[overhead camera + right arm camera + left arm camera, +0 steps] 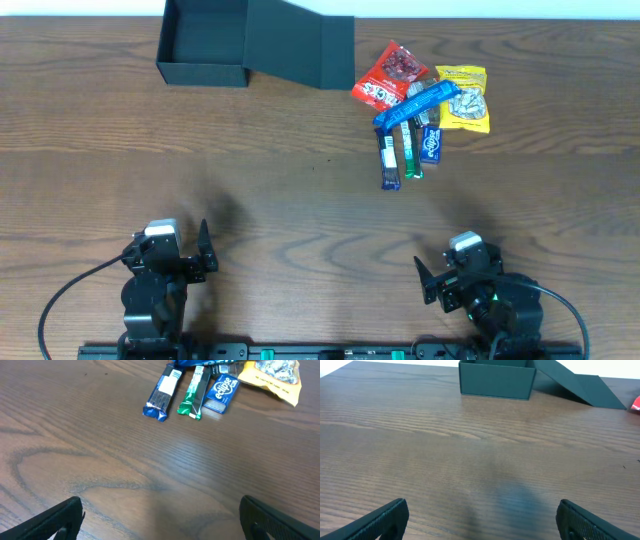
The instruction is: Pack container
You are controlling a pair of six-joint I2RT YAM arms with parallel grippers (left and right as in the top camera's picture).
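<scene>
Dark teal-black card, the container (200,73) sits at the far edge of the wooden table (300,200), left of centre, mouth facing up. Its hinged lid (300,45) is thrown open to the right and slopes down to the tabletop, so box and flap together run long from left to right.

Just beside the flap's right edge lies a red packet (388,75), with a yellow packet (465,97) beyond it. A blue bar (415,104) lies slantwise across the top ends of a blue-and-white bar (388,160) and a green stick (410,150), with a blue gum pack (431,143) clear of it.

At the near edge, well apart from all this, the left gripper (206,250) and right gripper (425,280) both have their jaws spread wide, grasping nothing.
</scene>
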